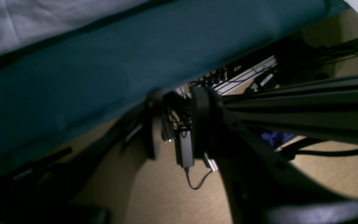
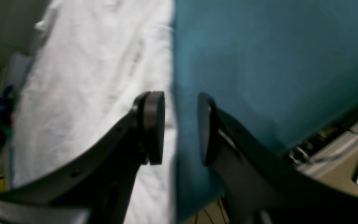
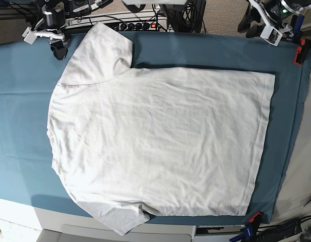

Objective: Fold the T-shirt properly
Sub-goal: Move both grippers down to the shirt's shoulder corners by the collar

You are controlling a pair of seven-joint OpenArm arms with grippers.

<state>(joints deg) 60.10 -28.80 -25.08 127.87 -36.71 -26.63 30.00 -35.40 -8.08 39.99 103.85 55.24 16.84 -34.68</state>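
Teal cloth [image 3: 19, 131] is spread across the desk, and brown floor [image 1: 160, 189] can be seen past its edge in the left wrist view. On the cloth the white T-shirt [image 3: 160, 136] is laid out broadly, its body filling the middle of the base view. One sleeve is pointed toward the arms' side, near the right end effector [image 2: 180, 129]; at the opposite side, a crumpled flap is hung toward the cloth's far edge. Light wrinkles are shown across the fabric.

The right end effector is held with its fingers parted, and nothing is gripped between them. The left end effector [image 1: 174, 124] is also parted, with nothing gripped; beyond its fingertips the cloth's edge, cables and a small grey adapter [image 1: 185, 149] on the floor are seen.
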